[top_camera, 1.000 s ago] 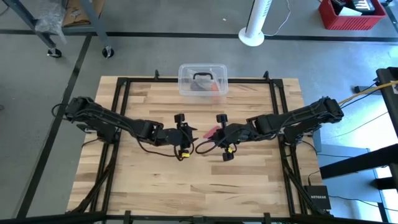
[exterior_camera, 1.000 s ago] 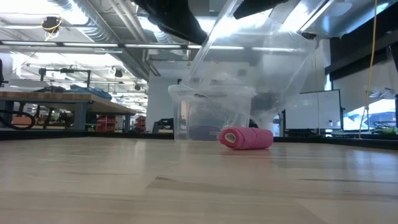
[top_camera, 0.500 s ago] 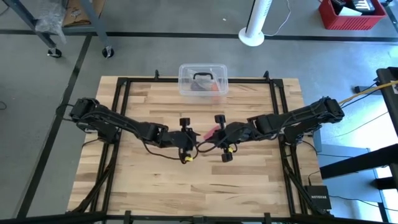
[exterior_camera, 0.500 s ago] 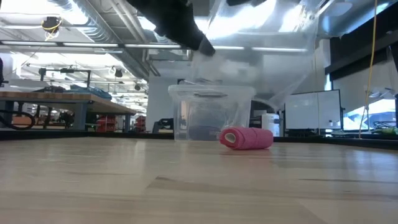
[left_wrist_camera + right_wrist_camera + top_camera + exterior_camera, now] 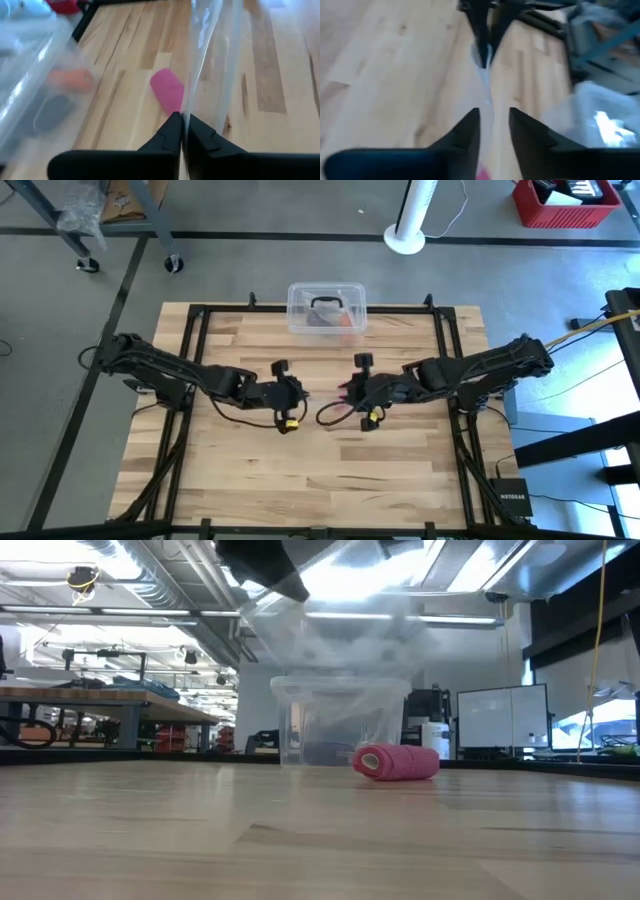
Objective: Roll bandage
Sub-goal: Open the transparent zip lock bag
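The bandage [image 5: 396, 762] is a small pink roll lying on its side on the wooden table, also seen in the left wrist view [image 5: 169, 92] and partly hidden under the grippers in the high view [image 5: 345, 392]. Above it, a clear plastic bag [image 5: 350, 635] hangs in the air between both grippers. My left gripper [image 5: 181, 131] is shut on the bag at the table's middle [image 5: 296, 392]. My right gripper [image 5: 493, 125] faces it from the right [image 5: 352, 390], fingers apart, with the bag's film [image 5: 486, 85] running between them. My left gripper pinches an edge of the clear bag [image 5: 184, 112] between its two fingers, coming slanted downward from the table's left. The film stretches away from the fingertips toward the other gripper, lifted clear of the table above the bandage. My right gripper's open fingers [image 5: 470, 127] flank the film; whether they touch it I cannot tell.
A clear plastic box with a black handle [image 5: 326, 308] stands at the table's far edge, just behind the bandage [image 5: 340, 725]. Bare wood lies toward the near edge and both sides. A black frame [image 5: 200, 315] borders the tabletop.
My left gripper has reached the bag and taken hold of its edge. The bag, which hung down as a wide sheet from my right gripper, is now drawn up higher between the two grippers. The pink roll has stayed where it was.
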Available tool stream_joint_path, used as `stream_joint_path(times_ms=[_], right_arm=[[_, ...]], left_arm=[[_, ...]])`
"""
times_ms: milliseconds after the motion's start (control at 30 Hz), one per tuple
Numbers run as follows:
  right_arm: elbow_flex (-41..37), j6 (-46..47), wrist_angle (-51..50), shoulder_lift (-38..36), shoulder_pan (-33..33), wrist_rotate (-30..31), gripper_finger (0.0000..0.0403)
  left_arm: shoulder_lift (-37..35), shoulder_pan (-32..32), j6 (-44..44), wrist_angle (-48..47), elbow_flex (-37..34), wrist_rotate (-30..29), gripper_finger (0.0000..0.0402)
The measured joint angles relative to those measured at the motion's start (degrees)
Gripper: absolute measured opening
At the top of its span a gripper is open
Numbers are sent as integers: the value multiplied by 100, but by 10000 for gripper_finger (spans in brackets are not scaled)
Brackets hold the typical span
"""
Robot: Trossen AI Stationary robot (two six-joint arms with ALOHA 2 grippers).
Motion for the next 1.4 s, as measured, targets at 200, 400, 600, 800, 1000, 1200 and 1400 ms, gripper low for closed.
stream_joint_path(times_ms=[200,400,600,800,1000,1200,1400], right_arm=[[414,-727,170,-12,297,-139,176],[87,-2262,1262,564,445,-587,189],[75,-3461,1999,1390,306,1073,190],[77,-3822,2030,1793,169,1353,181],[82,-3732,2093,1883,119,1432,135],[84,-3470,1965,1886,75,1494,79],[81,-2671,1643,2030,-37,1134,9]], left_arm=[[-54,99,-796,-352,2,-5,3],[-46,195,-1090,-406,2,-12,4],[-42,138,-1058,-369,2,-9,5],[-42,162,-931,-380,2,2,5],[-42,151,-935,-355,2,21,5],[-42,122,-891,-366,2,19,5],[-42,127,-956,-579,2,-353,5]])
